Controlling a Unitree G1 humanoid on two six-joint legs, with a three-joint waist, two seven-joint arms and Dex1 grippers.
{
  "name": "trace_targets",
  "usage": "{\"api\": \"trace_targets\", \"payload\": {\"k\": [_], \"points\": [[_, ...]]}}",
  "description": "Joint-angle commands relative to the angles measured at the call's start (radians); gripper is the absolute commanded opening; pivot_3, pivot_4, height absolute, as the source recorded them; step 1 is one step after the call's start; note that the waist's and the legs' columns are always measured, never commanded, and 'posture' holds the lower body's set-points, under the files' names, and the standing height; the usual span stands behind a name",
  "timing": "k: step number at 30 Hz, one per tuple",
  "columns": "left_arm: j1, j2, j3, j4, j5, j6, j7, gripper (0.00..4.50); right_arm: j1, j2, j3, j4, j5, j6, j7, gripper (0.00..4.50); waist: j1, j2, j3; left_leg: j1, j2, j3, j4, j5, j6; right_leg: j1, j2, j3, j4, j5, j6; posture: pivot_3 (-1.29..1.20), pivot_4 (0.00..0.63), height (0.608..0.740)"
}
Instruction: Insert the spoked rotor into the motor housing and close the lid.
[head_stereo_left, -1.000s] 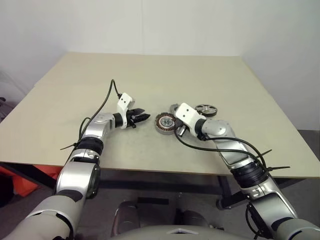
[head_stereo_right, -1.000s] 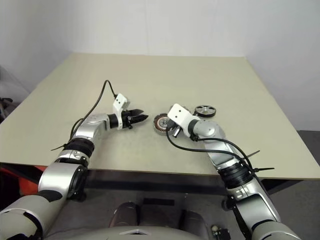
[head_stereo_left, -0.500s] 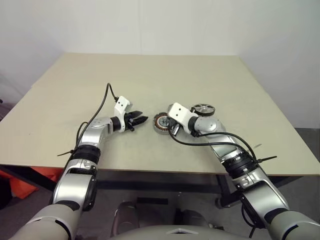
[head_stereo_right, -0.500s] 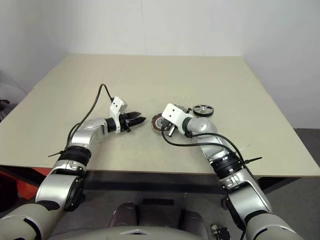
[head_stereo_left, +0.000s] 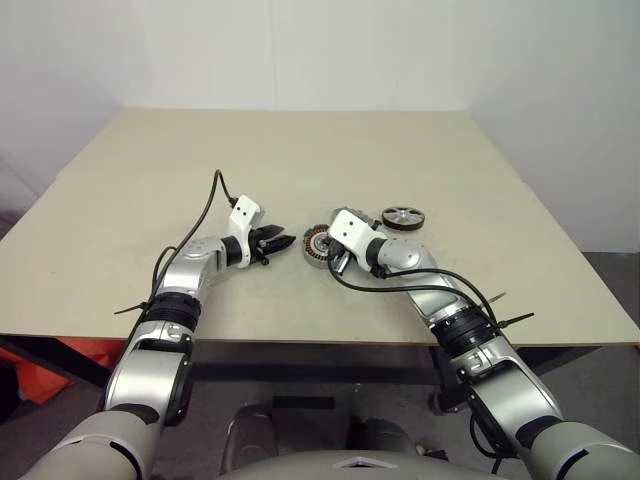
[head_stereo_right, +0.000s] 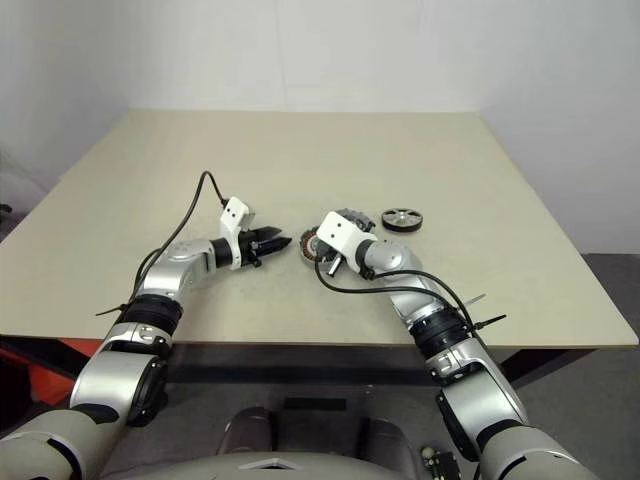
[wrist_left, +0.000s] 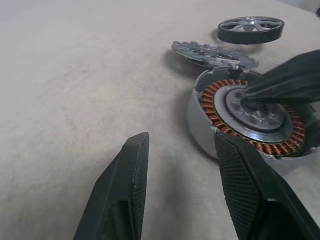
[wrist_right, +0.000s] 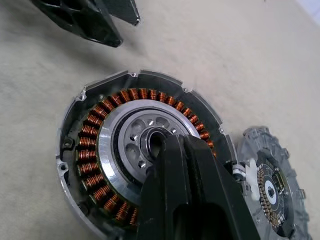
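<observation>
Covering motor housing (wrist_right: 95, 150) hub, closed right tool (wrist_right: 167, 142), left tool (wrist_left: 180, 150) open, empty.

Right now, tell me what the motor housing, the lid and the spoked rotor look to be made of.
Motor housing: seemingly bare silver metal with a dull sheen; the ring inside looks like copper wire, orange-brown and coiled, around a machined grey hub.
Lid: apparently grey metal, matt, with a notched edge.
Spoked rotor: shiny silver spokes, likely metal; the dark matt rim could be coated metal or plastic.

Silver arms (head_stereo_left: 185, 290) — black cables (head_stereo_left: 205, 215), white wrist blocks (head_stereo_left: 243, 214)
</observation>
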Motion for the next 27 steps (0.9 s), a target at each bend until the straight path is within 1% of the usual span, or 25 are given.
{"api": "trace_targets", "payload": {"k": [1,9,14,21,27], "points": [[-0.024,0.013,0.003,-0.014,-0.009,-0.018,0.006,2.20,-0.022,-0.015,-0.031,-0.018,-0.002,0.000,-0.012,0.04,0.000,0.000,0.000,0.000,0.000,0.000,0.000,0.000,0.000,0.000,0.000,0.000,0.000,0.000,0.000,0.00,0.000,0.740],[-0.023,0.001,-0.004,0.008,-0.006,-0.031,0.014,2.20,-0.003,-0.058,-0.106,-0.178,0.024,0.071,-0.014,0.04,0.002,0.000,0.000,-0.003,0.000,0.000,-0.001,0.000,0.000,-0.003,0.000,0.000,-0.001,0.000,0.000,0.00,0.000,0.740],[-0.034,-0.007,-0.010,0.032,-0.007,-0.043,0.018,2.20,0.011,-0.060,-0.094,-0.248,0.026,0.108,0.003,0.04,0.002,0.000,0.000,-0.003,0.000,0.000,-0.002,0.000,0.000,-0.003,0.000,0.000,-0.001,0.000,0.000,0.00,0.000,0.740],[-0.041,0.000,-0.009,0.043,-0.009,-0.047,0.017,2.20,0.007,0.001,-0.056,-0.199,0.022,0.098,-0.003,0.04,0.001,0.000,0.000,-0.002,0.000,0.000,-0.003,0.001,-0.001,-0.003,0.000,0.000,-0.001,0.000,0.000,0.00,0.000,0.740],[-0.024,0.015,-0.006,0.028,-0.011,-0.042,0.018,2.20,0.042,0.047,-0.018,-0.126,0.024,0.077,-0.005,0.04,0.002,0.000,0.000,-0.002,0.000,0.000,-0.003,0.001,-0.002,-0.003,0.000,0.000,-0.001,0.000,0.000,0.00,0.000,0.740]]}}
